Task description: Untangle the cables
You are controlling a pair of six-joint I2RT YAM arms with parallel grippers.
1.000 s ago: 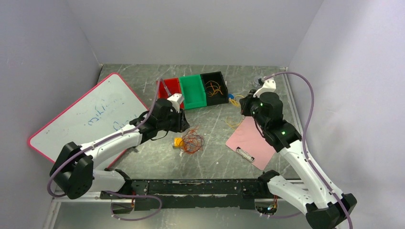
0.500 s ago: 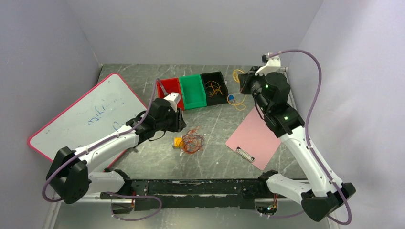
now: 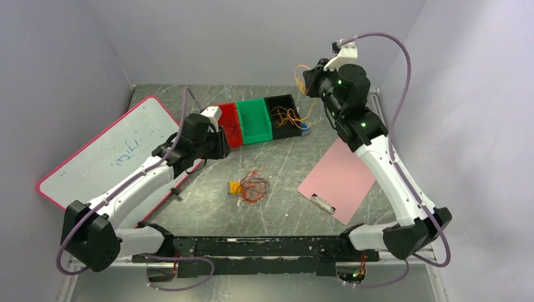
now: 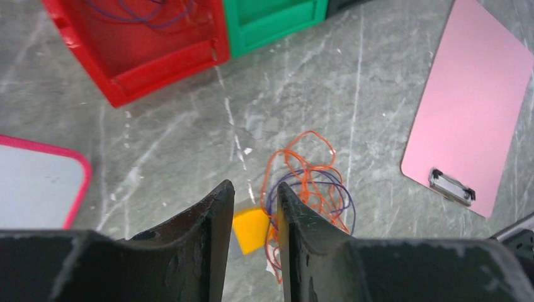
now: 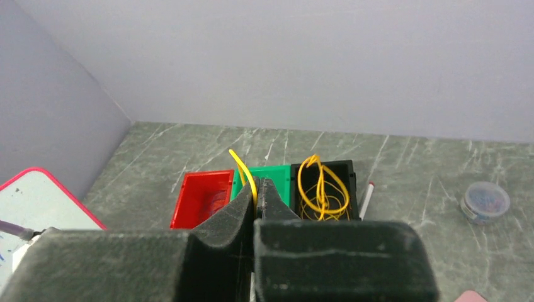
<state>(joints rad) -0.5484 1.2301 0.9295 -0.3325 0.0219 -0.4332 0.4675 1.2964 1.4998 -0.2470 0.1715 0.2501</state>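
Pinching yellow cable point(image 5: 242, 168), right gripper point(image 5: 258, 187) closed; left gripper point(image 4: 252, 189) ajar, empty, apart from tangle point(image 4: 308, 182).

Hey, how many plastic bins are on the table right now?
3, in a row at the back of the table: red bin on the left, green bin in the middle, black bin on the right holding yellow cable. None looks hidden.
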